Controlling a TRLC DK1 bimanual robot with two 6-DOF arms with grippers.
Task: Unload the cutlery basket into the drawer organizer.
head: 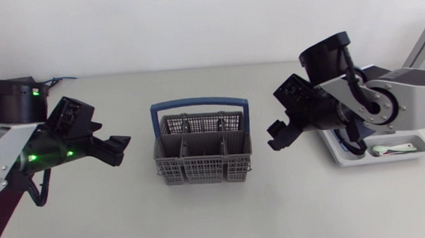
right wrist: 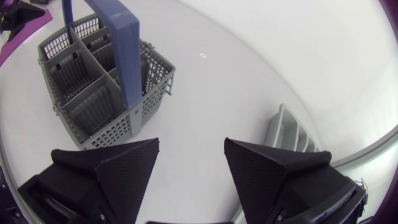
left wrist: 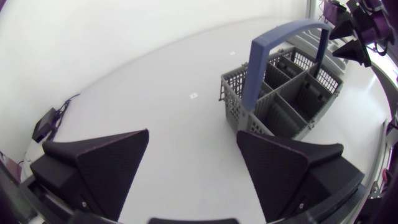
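Observation:
The grey cutlery basket (head: 202, 151) with a blue handle (head: 198, 103) stands mid-table; no cutlery shows in its compartments. My left gripper (head: 117, 148) hovers to its left, open and holding nothing; in the left wrist view the gripper (left wrist: 193, 137) has the basket (left wrist: 283, 93) ahead of it. My right gripper (head: 280, 135) hangs to the basket's right, open, with nothing between its fingers (right wrist: 191, 146). The white drawer organizer (head: 417, 153) lies at the far right, largely hidden under my right arm, with pale cutlery (head: 395, 149) in it.
In the right wrist view the basket (right wrist: 102, 81) is ahead on one side and the organizer's dividers (right wrist: 289, 134) on the other. Bare table lies between basket and organizer. A small black device (left wrist: 45, 124) with a cable sits beyond my left gripper.

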